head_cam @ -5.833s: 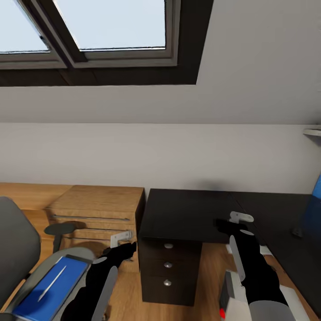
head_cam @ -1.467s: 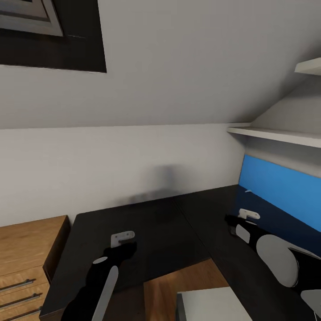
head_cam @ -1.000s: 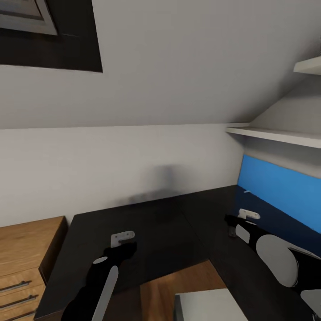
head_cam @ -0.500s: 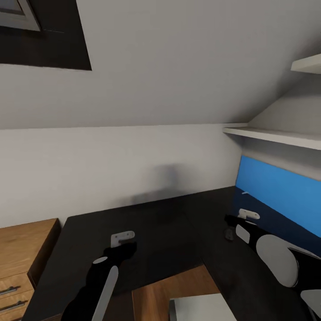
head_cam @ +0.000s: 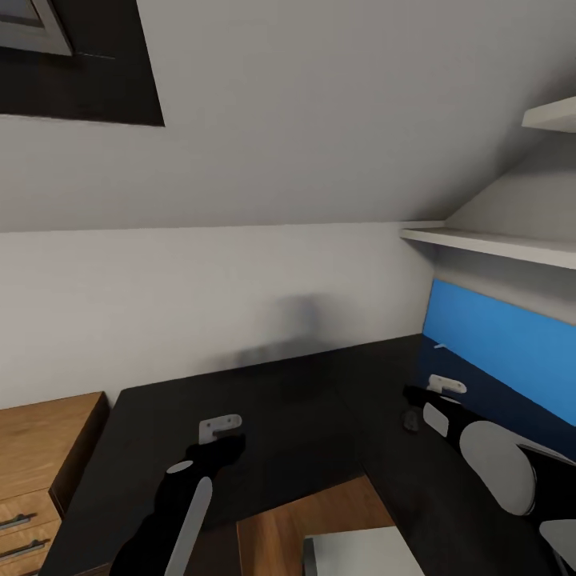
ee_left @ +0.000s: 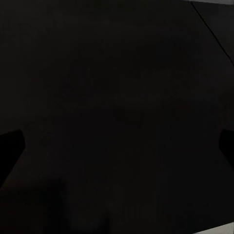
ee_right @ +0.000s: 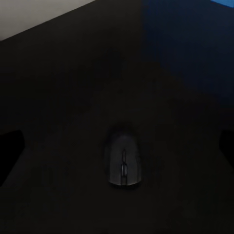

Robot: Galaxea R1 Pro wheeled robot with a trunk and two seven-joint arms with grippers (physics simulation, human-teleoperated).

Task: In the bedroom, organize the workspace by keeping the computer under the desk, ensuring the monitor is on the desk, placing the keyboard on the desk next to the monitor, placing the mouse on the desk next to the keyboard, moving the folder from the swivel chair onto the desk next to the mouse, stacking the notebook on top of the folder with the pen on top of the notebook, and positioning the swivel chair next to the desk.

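The desk (head_cam: 448,480) has a glossy black top and a bright blue back panel (head_cam: 504,352) at the right. A small dark mouse (head_cam: 411,419) lies on it, just below my right gripper (head_cam: 414,398). In the right wrist view the mouse (ee_right: 123,160) sits midway between the two dark fingertips (ee_right: 9,146), which stand wide apart, so this gripper is open and empty. My left gripper (head_cam: 228,442) hovers open over the black cabinet top (head_cam: 240,392), with its fingertips (ee_left: 9,146) far apart over bare black surface. The computer's light grey top (head_cam: 360,554) shows at the bottom, beside the desk.
A light-wood drawer chest (head_cam: 40,448) stands at the left against the white wall. A white shelf (head_cam: 496,242) hangs above the blue panel under the sloped ceiling. A strip of wood floor (head_cam: 312,512) shows between cabinet, desk and computer.
The camera has swung right, away from the swivel chair with the blue folder, onto the desk. Over the last second it held still. Both arms hold the same pose.
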